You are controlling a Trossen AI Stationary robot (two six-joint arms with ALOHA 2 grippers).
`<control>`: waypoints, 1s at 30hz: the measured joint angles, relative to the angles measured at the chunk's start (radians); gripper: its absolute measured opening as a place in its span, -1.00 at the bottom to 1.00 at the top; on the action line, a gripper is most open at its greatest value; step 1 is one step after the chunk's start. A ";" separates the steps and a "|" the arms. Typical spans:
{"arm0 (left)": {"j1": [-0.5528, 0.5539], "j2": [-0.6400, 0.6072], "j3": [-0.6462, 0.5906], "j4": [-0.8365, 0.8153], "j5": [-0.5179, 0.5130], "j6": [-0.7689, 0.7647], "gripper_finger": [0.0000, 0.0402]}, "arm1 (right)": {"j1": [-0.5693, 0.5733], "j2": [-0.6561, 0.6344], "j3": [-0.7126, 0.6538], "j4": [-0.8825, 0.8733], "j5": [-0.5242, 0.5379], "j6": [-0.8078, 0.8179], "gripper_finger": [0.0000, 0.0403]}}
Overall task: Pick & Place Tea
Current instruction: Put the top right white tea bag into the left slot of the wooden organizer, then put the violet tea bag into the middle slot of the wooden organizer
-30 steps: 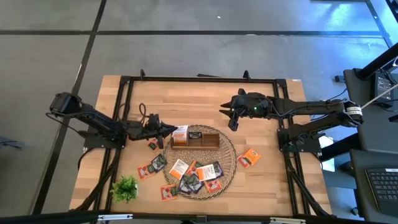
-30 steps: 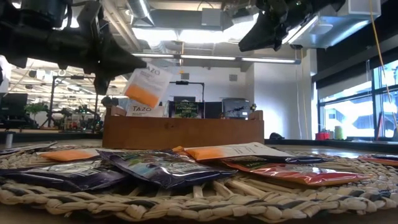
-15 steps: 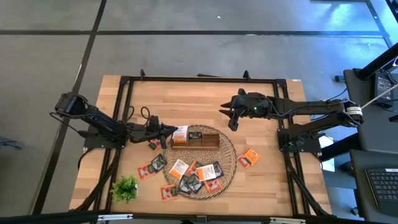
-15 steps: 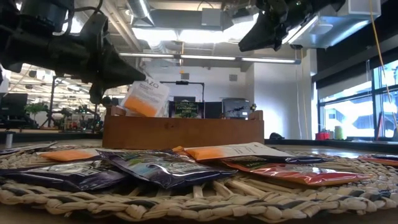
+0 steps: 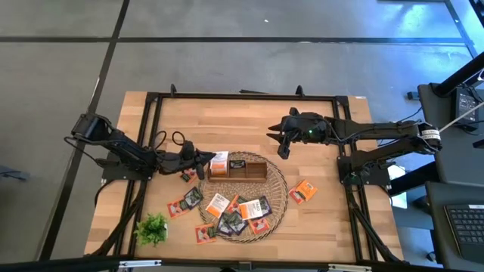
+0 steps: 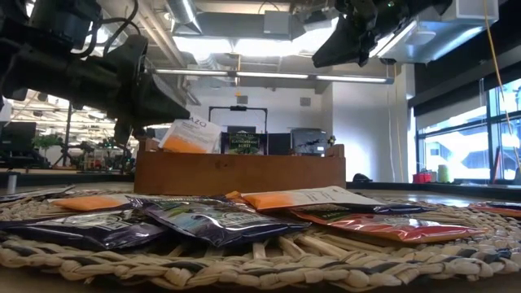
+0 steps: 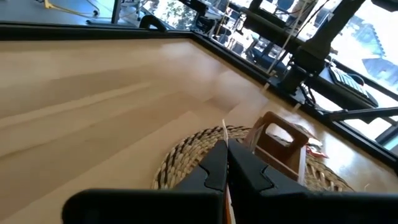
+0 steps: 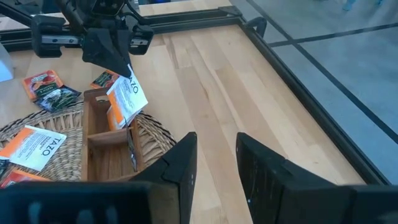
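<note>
Wooden counter [image 5: 227,121] carries a wicker mat [image 5: 280,189] strewn with tea sachets; at frame centre the left end effector [image 5: 203,160] pinches a white-and-orange tea sachet [image 5: 219,162] at the tray's [image 5: 249,178] left compartment, apparently for filing. Right end effector [image 5: 277,140] waits spread, upper right.

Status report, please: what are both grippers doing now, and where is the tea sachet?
Left gripper shut on white-and-orange sachet, lowering it into the end compartment of the wooden tray. Right gripper open, empty, hovering beyond the tray. Nothing in the way.
</note>
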 joint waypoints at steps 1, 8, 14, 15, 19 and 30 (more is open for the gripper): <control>0.000 0.000 0.000 0.001 -0.003 0.000 -0.99 | 0.000 0.000 0.000 0.000 0.000 0.000 -0.43; 0.000 0.000 0.000 0.016 -0.034 0.029 -0.80 | 0.000 0.000 0.000 -0.003 0.000 0.000 -0.43; 0.000 0.000 0.000 0.024 -0.060 0.028 -0.57 | 0.000 0.000 0.000 -0.011 0.000 0.000 -0.43; 0.000 -0.001 0.000 0.035 -0.060 0.037 -0.54 | 0.000 0.000 0.000 -0.011 0.000 0.000 -0.43; 0.001 -0.012 0.001 0.122 -0.057 0.157 -0.47 | 0.000 0.000 0.000 -0.011 0.000 -0.009 -0.43; 0.070 -0.023 0.001 0.521 0.047 0.446 -0.43 | -0.009 0.026 -0.001 0.052 0.002 -0.162 -0.43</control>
